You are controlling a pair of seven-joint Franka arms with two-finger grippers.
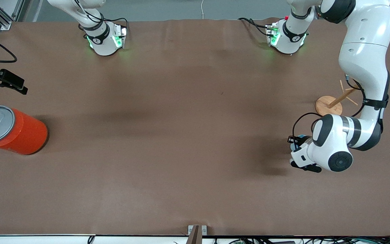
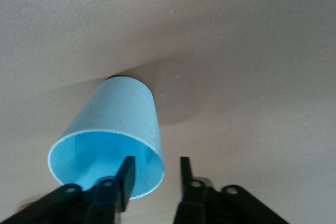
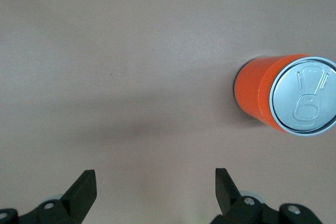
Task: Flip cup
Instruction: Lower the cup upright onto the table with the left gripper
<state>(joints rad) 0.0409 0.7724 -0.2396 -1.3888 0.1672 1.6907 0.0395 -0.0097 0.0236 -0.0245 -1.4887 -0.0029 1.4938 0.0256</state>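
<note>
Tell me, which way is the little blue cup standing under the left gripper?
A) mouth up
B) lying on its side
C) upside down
A: in the left wrist view the cup shows its open rim and bright blue inside, one finger of the left gripper inside the rim.

High front camera faces both robots (wrist cameras look down, close).

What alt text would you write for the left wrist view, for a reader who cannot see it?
A light-blue cup stands upright on the brown table, mouth up. The left gripper is open, one finger inside the cup's rim, the other outside.
</note>
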